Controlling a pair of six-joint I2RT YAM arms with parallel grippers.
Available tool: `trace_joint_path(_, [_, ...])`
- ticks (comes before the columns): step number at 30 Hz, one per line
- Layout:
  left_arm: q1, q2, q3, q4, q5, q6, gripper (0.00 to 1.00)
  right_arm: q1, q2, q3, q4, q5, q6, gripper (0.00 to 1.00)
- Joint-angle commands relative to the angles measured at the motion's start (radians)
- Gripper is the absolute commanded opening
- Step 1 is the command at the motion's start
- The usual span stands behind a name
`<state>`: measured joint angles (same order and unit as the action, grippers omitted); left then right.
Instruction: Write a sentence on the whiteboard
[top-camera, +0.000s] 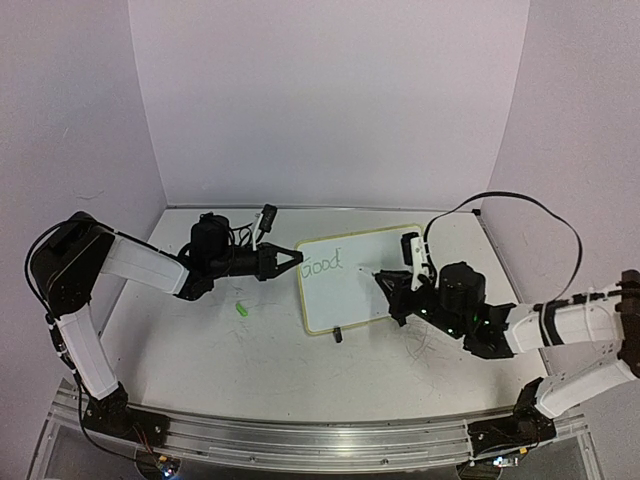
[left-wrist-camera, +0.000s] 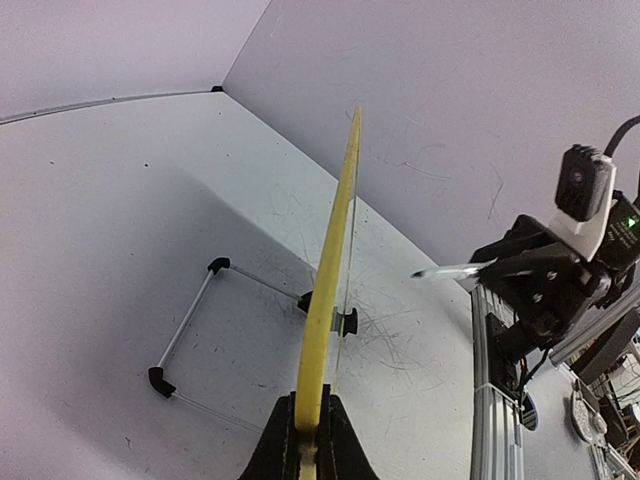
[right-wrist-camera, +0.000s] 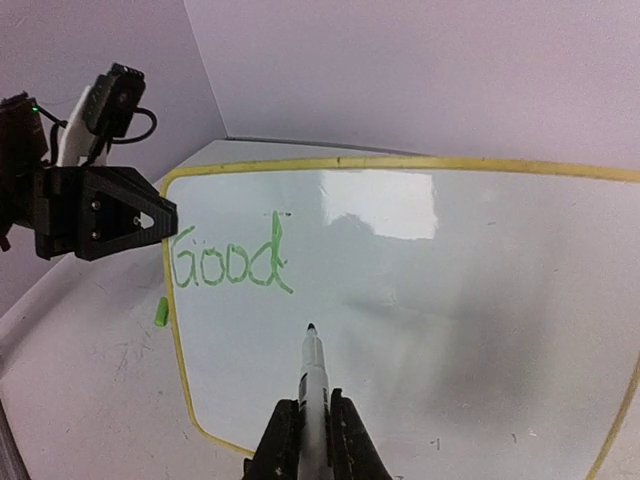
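Your left gripper is clamped on the left rim of the whiteboard, which stands propped up mid-table. A small green piece lies on the table near that arm. The sentence so far reads only "Good", at the board's top left. Your right gripper is clamped on a marker, its tip just off the board.

Small yellow-rimmed rectangular whiteboard propped at the centre of the scratched white tabletop. Black left gripper at the board's left edge, clamped on the rim; black right gripper before its right half, holding a slim marker. Green handwritten word "Good" in the board's upper-left corner, above the marker tip. Small green cap on the tabletop, left of the board.
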<state>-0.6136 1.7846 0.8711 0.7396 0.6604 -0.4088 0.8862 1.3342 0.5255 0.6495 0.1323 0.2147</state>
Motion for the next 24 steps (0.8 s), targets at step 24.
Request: trace_joint_path(24, [0.001, -0.034, 0.018, -0.018, -0.043, 0.035, 0.0, -0.01, -0.07, 0.056, 0.088, 0.112, -0.194, 0.0])
